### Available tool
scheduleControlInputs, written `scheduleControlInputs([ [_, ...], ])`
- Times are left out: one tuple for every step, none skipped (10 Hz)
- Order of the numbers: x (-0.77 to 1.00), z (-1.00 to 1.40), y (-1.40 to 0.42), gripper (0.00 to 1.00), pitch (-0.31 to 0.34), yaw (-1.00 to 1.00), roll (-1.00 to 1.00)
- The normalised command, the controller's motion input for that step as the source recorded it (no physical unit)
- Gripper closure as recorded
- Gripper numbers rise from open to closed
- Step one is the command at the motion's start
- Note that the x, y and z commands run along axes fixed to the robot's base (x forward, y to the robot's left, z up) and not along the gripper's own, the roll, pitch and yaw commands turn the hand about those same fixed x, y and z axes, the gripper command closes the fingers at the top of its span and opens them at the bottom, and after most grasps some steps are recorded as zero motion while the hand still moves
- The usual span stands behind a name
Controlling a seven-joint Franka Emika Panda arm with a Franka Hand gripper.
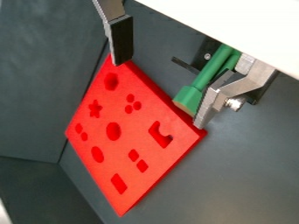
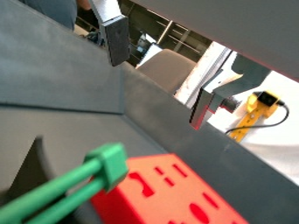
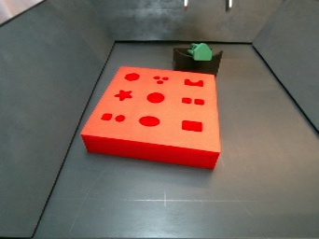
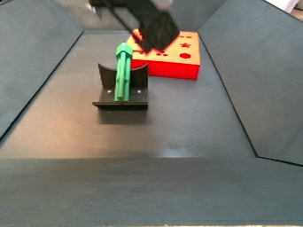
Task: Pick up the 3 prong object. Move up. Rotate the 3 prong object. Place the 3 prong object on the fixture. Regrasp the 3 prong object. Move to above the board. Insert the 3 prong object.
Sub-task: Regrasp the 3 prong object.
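Note:
The green 3 prong object [image 4: 123, 69] lies across the dark fixture [image 4: 120, 96], in front of the red board [image 4: 175, 51]. A side view shows its green end [image 3: 197, 50] on the fixture [image 3: 200, 63] behind the board [image 3: 156, 112]. My gripper [image 4: 151, 21] hovers blurred above the object and the board's near edge. In both wrist views the gripper [image 1: 163, 91] [image 2: 156, 92] is open with nothing between its pads. The green object [image 1: 205, 77] [image 2: 68, 191] lies below, close beside one silver finger [image 1: 219, 98]. The board [image 1: 126, 136] is under the dark pad [image 1: 121, 39].
Dark grey sloping walls [image 3: 50, 84] enclose the floor on all sides. Bare floor [image 4: 154, 133] stretches in front of the fixture. Beyond the wall, a wrist view shows shelving and a yellow device [image 2: 263, 105].

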Motion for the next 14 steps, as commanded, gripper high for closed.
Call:
scheduleControlInputs([
  [-0.03, 0.2, 0.01, 0.0, 0.023, 0.02, 0.0],
  [0.13, 0.7, -0.77, 0.0, 0.061, 0.05, 1.0],
  [0.13, 0.64, -0.72, 0.0, 0.061, 0.05, 1.0],
  [0.06, 0.51, -0.57, 0.0, 0.06, 0.05, 1.0],
  [0.01, 0.23, -0.3, 0.0, 0.056, 0.04, 1.0],
  [0.0, 0.11, -0.18, 0.0, 0.054, 0.04, 1.0],
  [0.01, 0.05, -0.07, 0.0, 0.056, 0.04, 1.0],
  [0.01, 0.04, -0.06, 0.0, 0.057, 0.04, 1.0],
  [0.0, 0.03, -0.05, 0.0, 0.056, 0.04, 1.0],
  [0.0, 0.02, -0.03, 0.0, 0.054, 0.04, 1.0],
  [0.0, 0.01, -0.03, 0.0, 0.052, 0.04, 1.0],
  [0.0, 0.01, -0.02, 0.0, 0.052, 0.04, 1.0],
  [0.01, 0.01, -0.02, 0.0, 0.05, 0.05, 1.0],
  [0.02, 0.01, -0.02, 0.0, 0.05, 0.05, 1.0],
])
